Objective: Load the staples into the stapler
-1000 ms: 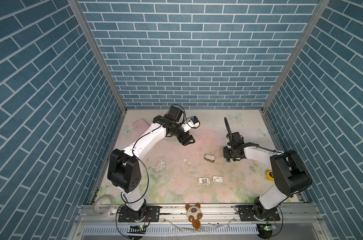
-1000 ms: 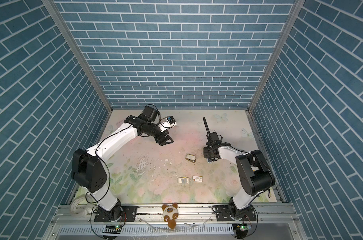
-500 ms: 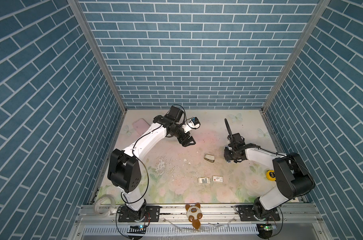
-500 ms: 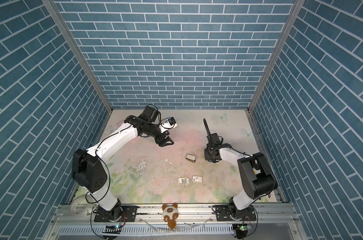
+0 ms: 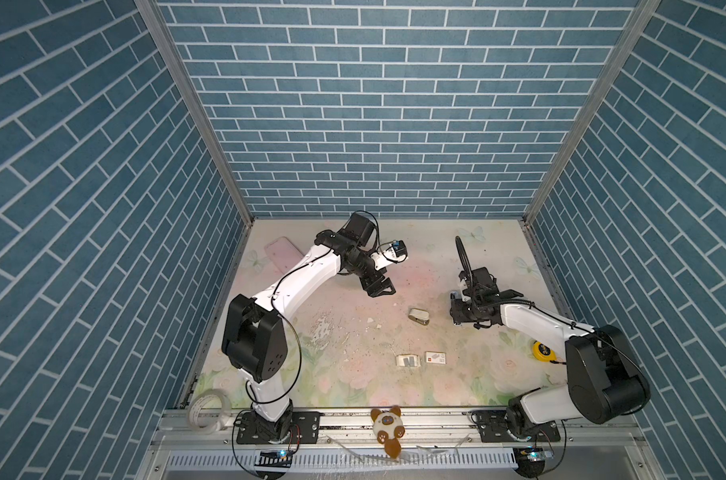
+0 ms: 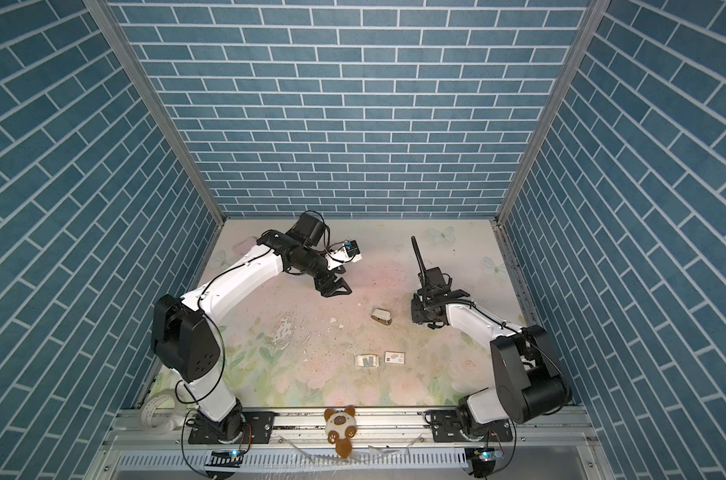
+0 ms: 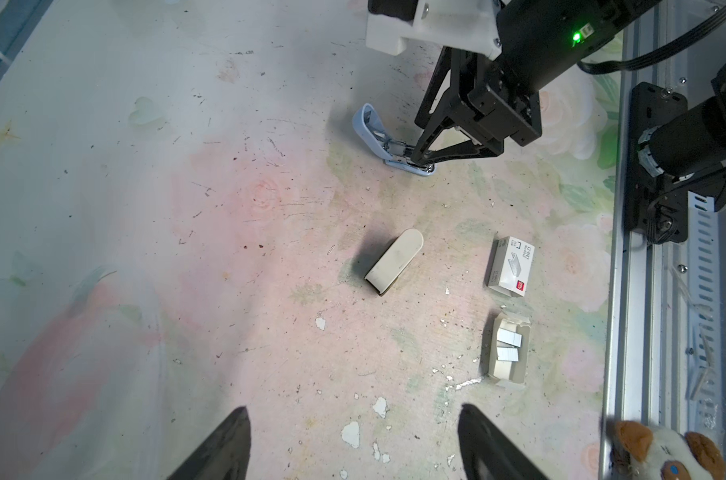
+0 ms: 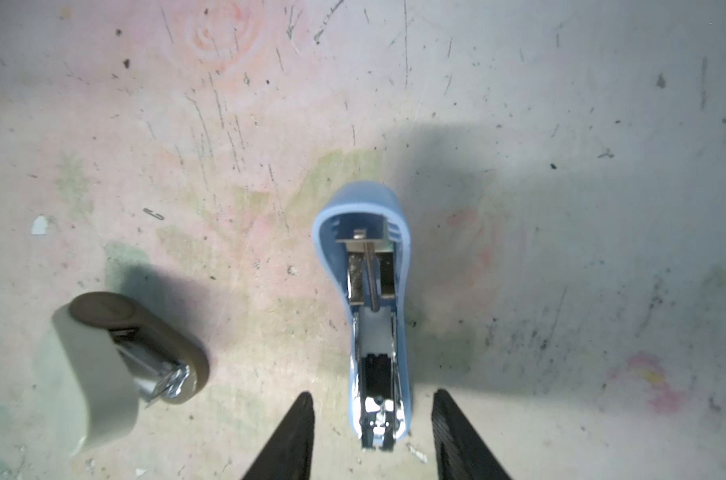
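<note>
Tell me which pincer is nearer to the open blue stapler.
Right. The right pincer straddles one end of the blue stapler, a finger on each side. The left pincer hangs well away, beyond the beige stapler.

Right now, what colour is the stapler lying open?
The stapler is light blue, clearest in the right wrist view.

Bare mat (image 7: 228, 249) rings the beige stapler (image 7: 394, 261) on most sides. Between it and the front rail (image 7: 627, 332) lie the white sleeve (image 7: 511, 266) and the tray (image 7: 506, 374) of staples (image 7: 509, 338), with a narrow gap between them. Near it, the right gripper (image 8: 373, 397) straddles the open blue stapler (image 8: 363, 197).
</note>
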Robot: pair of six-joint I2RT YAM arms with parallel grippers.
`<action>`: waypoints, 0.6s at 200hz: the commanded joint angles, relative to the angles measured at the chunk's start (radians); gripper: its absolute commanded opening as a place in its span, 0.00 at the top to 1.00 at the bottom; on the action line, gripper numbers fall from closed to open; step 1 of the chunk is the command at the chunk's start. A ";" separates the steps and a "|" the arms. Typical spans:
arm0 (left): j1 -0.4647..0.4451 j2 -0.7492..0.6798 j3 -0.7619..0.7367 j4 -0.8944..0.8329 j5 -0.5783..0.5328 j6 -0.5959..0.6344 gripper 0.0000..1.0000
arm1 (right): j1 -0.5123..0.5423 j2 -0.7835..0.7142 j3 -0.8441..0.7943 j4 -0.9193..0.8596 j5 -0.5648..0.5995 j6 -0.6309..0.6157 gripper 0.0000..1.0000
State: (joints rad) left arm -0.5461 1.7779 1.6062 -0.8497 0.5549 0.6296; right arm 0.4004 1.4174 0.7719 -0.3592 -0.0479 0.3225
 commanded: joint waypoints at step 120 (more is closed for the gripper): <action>-0.254 0.453 0.400 -0.193 -0.116 0.258 0.26 | -0.135 -0.581 -0.024 -0.216 -0.021 0.276 0.60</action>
State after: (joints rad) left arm -0.7792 2.1712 1.9453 -0.9672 0.4507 0.8295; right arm 0.2844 0.8974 0.7673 -0.5468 -0.0593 0.5457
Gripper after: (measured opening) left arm 0.746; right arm 0.405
